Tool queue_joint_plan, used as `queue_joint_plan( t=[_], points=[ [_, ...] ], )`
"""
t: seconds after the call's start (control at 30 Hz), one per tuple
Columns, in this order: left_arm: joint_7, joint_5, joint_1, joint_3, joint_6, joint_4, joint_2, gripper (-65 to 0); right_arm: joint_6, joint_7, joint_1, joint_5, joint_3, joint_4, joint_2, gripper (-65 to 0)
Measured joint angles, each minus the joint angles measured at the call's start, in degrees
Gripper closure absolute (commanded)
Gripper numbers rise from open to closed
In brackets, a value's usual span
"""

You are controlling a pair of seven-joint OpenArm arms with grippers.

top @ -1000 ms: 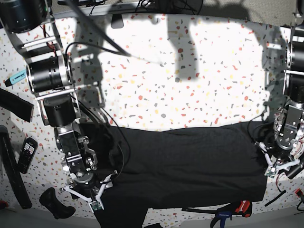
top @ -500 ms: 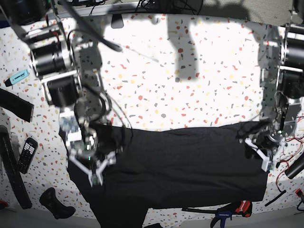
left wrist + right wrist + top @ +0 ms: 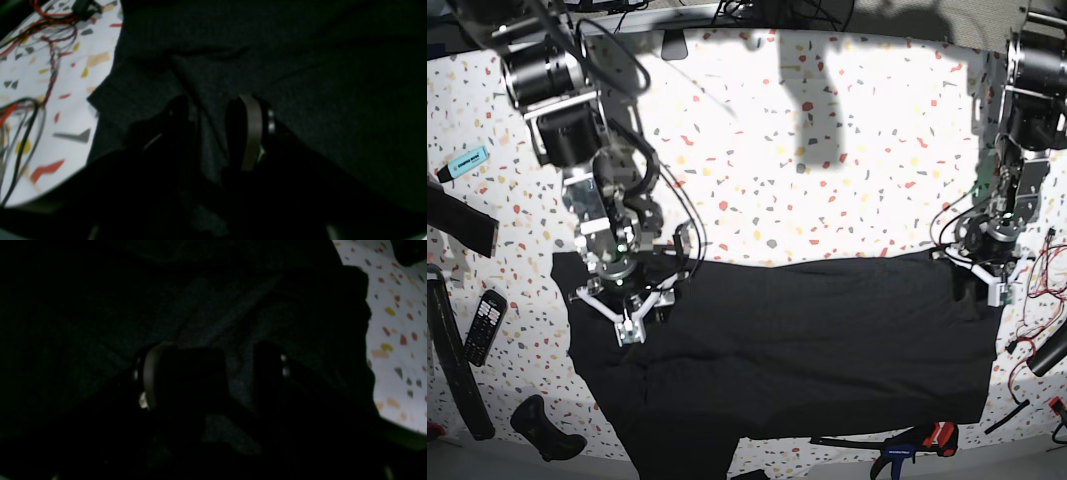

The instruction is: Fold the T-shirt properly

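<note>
The dark T-shirt (image 3: 807,340) lies spread flat across the near half of the speckled table, plain side up. My right gripper (image 3: 627,315) hangs over the shirt's far left part. In the right wrist view (image 3: 213,353) its fingers stand wide apart, with only dark cloth (image 3: 100,306) showing between them. My left gripper (image 3: 987,280) is at the shirt's far right corner. Seen from the left wrist (image 3: 213,106), its fingers (image 3: 250,130) stand apart over a raised crease in the cloth (image 3: 333,100). Neither gripper holds anything that I can see.
A black remote (image 3: 484,325), a black strap (image 3: 457,220), a blue marker (image 3: 462,162) and a black handle (image 3: 542,425) lie at the left. Loose red and black wires (image 3: 1037,320) trail at the right edge. A red and black clamp (image 3: 927,440) sits on the near edge.
Both grippers have moved from the shirt's near side toward its far edge, jaws spread as before. The shirt lies much as it did.
</note>
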Motion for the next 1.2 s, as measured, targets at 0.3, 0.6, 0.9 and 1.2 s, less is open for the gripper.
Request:
queue_joint_plan(
  t=[0.3,0.6,0.9,1.2],
  points=[
    [0.0,-0.2,4.7,-7.3,-0.9,2.8,-0.7,-22.8,0.0,-4.1,-12.4,-0.4,0.2,17.2,1.0,-36.6],
    [10.2,-1.2,18.3,-7.6,0.3,22.9,-4.3,-22.8,0.3,-7.3,-23.0,-0.3,7.2,28.0,1.0,-36.6],
    [15.6,-0.8,28.8,-7.7,2.6,36.8,-4.9,-22.8,0.4,-8.0,-33.2,-0.3,10.4,37.1,4.4,-36.6],
    [14.0,4.8,40.6,-7.7,9.8,47.1,-4.8,-22.8,0.3,-10.4,-42.8,0.2,10.8,44.7,9.7,-36.6]
  ],
)
